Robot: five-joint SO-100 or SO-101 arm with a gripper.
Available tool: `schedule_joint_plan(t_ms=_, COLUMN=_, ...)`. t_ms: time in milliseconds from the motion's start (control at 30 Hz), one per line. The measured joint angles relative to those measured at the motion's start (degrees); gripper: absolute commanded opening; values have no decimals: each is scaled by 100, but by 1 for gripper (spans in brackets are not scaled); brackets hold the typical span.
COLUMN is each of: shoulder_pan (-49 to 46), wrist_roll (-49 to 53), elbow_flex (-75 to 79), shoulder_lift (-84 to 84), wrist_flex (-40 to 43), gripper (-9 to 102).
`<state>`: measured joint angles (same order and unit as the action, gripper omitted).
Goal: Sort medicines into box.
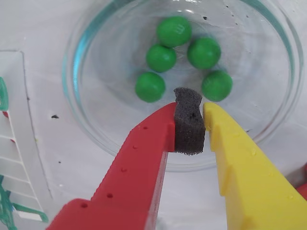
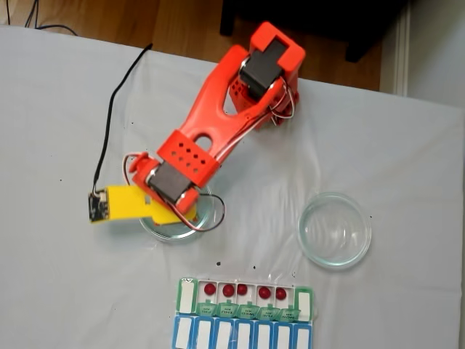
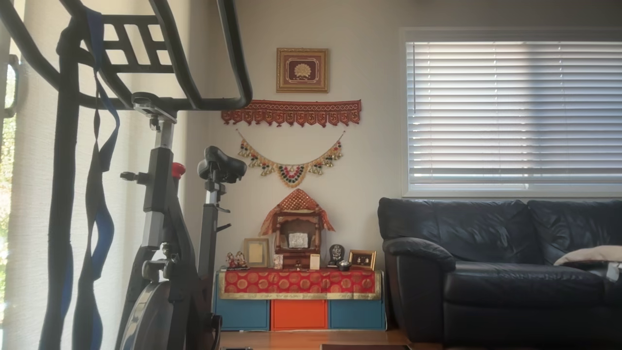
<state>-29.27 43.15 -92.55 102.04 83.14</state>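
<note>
Several bright green medicines lie in a round glass dish in the wrist view. My gripper hangs just above the dish's near side, its red and yellow jaws shut against the dark foam pad, with no ball between them. In the fixed view the orange arm reaches over this left dish and hides its contents. The box lies at the table's front edge with its green lids open. Several dark red medicines sit in its compartments. The box's white compartments also show at the wrist view's left edge.
A second glass dish stands with nothing in it to the right of the arm. A blue-lidded organiser row lies right below the box. A black cable runs across the white tablecloth at left. The other view shows a living room.
</note>
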Motion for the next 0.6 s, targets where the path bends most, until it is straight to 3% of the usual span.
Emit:
schedule_joint_plan(t_ms=367, shoulder_pan=105, wrist_roll=-369, elbow_flex=-747, shoulder_lift=580, wrist_flex=-598, gripper=15)
schedule_joint_plan(t_ms=600, shoulder_pan=308, wrist_roll=-659, elbow_flex=-1028, shoulder_lift=589, wrist_flex=-844, gripper=16)
